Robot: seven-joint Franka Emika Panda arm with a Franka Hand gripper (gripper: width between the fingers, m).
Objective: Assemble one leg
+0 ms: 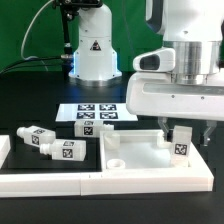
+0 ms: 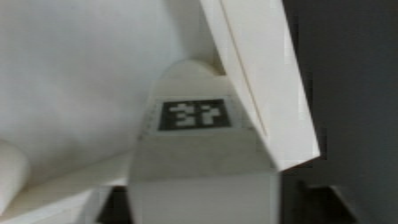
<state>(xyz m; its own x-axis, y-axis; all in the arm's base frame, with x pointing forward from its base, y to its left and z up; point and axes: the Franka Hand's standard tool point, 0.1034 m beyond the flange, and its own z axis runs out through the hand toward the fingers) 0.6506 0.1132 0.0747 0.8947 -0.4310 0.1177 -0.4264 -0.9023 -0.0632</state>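
My gripper is closing on a white leg with a black-and-white tag on its side. The leg stands upright over the far right corner of the large flat white panel. In the wrist view the leg fills the middle, tag facing the camera, with the dark fingers on both sides of it. Its tip is close to the panel, near the panel's edge. Whether the tip touches the panel is hidden. Three more legs lie loose at the exterior view's left.
The marker board lies flat behind the panel. A long white L-shaped rail runs along the table's front and right side. The robot base stands at the back. A white block sits at the left edge.
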